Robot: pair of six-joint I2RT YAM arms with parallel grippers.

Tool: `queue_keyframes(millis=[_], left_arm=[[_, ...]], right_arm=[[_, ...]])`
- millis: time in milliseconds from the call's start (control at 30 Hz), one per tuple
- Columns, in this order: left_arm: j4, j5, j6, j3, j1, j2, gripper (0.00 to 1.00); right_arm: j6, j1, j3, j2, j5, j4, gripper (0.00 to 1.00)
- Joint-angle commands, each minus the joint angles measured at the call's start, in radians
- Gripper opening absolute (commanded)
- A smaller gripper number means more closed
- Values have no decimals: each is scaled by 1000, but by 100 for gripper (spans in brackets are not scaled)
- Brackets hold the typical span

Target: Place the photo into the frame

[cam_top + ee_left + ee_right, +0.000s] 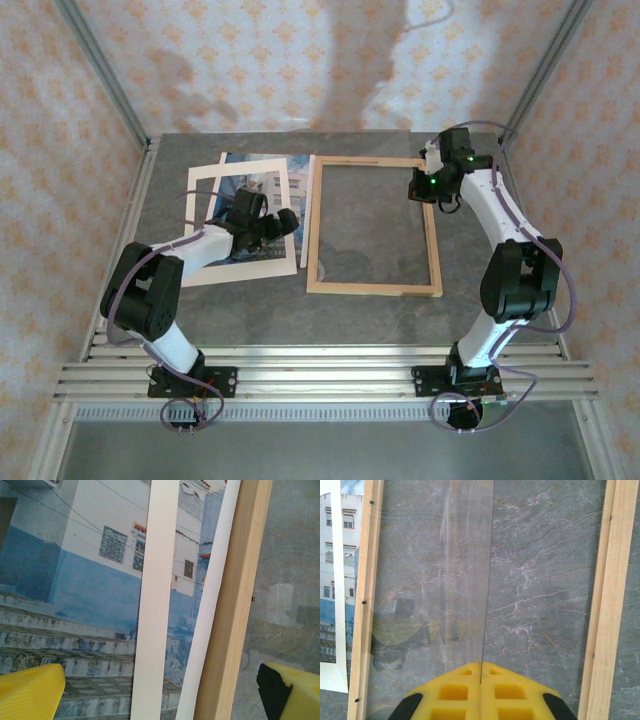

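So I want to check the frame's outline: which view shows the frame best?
Top external: all four sides of the frame lie in view. Left wrist catches one wooden side; right wrist two sides with glass between.

Overhead rear view; both wrist views close above frame [235, 605]

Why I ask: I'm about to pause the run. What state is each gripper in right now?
Left gripper: open, holding nothing.
Right gripper: shut, holding the clear sheet by its edge.

text: none legible | photo [90, 580]: maybe too blurred for signs
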Motion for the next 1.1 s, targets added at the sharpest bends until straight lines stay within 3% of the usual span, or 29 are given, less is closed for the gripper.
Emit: queue_keyframes(millis=[0, 800, 900, 1067], left_arm=[[9, 8, -4, 32, -6, 17, 100], [10, 7, -6, 26, -10, 15, 100], [11, 6, -6, 27, -11, 16, 100], [8, -2, 0, 37, -10, 14, 100]], right_arm=[[18, -7, -27, -43, 22, 6, 0], [8, -8, -34, -62, -17, 32, 0], [16, -8, -29, -77, -53, 35, 0], [46, -8, 16, -122, -214, 34, 0]])
